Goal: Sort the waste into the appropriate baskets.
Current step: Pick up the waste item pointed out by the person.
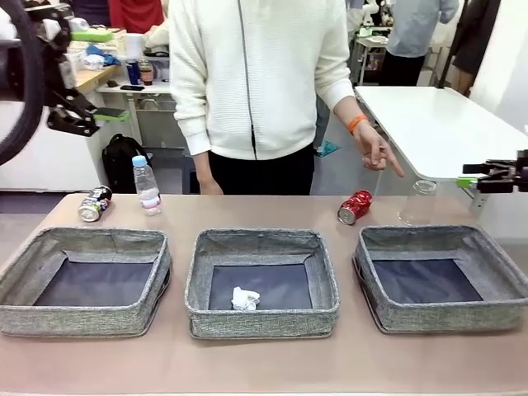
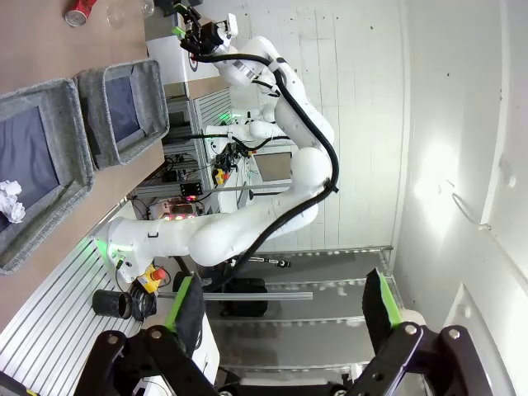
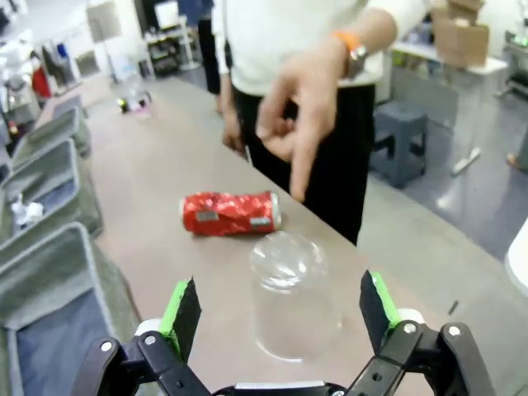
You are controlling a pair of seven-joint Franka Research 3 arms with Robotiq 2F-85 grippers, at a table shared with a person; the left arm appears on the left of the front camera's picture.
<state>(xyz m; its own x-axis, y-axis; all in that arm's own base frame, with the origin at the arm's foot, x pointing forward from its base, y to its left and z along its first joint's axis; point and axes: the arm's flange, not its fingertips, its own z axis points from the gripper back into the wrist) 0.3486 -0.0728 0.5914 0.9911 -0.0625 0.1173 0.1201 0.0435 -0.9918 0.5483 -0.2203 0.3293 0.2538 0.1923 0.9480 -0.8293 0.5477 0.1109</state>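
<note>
Right wrist view: we see the clear plastic cup (image 3: 289,297) standing on the bench (image 3: 148,165) at lower centre, dead ahead of the right tool (image 3: 280,307) and framed by its wide-spread, empty fingers. Just beyond it the crushed red can (image 3: 231,213) lies on its side, long axis across the frame, with a person's hand (image 3: 301,99) pointing down at it. We judge the right arm nearer both. The left tool (image 2: 285,301) hangs wide open and empty. We can read no print on the can.

On my bench (image 1: 264,367) the left basket (image 1: 82,318), middle basket (image 1: 262,319) and right basket (image 1: 450,313) stand in a row. A crumpled paper ball (image 1: 245,299) lies in the middle basket. Beyond them, a dark can (image 1: 95,203) lies beside the upright bottle (image 1: 147,186). The person's hand (image 1: 375,151) points down over the red can (image 1: 355,206) and clear cup (image 1: 419,202).
</note>
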